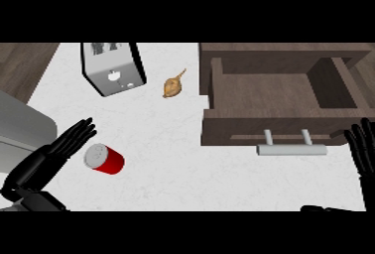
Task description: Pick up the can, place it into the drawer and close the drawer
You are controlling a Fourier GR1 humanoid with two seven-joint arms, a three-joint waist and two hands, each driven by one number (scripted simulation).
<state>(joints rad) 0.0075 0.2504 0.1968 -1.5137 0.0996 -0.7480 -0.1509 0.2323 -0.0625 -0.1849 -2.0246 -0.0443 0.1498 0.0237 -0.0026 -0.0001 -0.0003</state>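
A red can [104,158] with a grey speckled top stands on the white counter at the lower left. My left hand [58,151] is just left of it, fingers straight and pointing up and right, close to the can without curling round it. A brown wooden drawer [278,88] stands pulled out at the upper right, its inside bare. Its grey bar handle [290,149] sticks out from the front panel. My right hand [362,149] shows at the right edge, fingers straight and upright, beside the drawer's front corner.
A silver toaster [113,68] stands at the back left. A small tan pear-shaped object [174,85] lies between the toaster and the drawer. A grey appliance [18,124] juts in at the left edge. Dark wood floor [26,62] shows beyond the counter's left edge.
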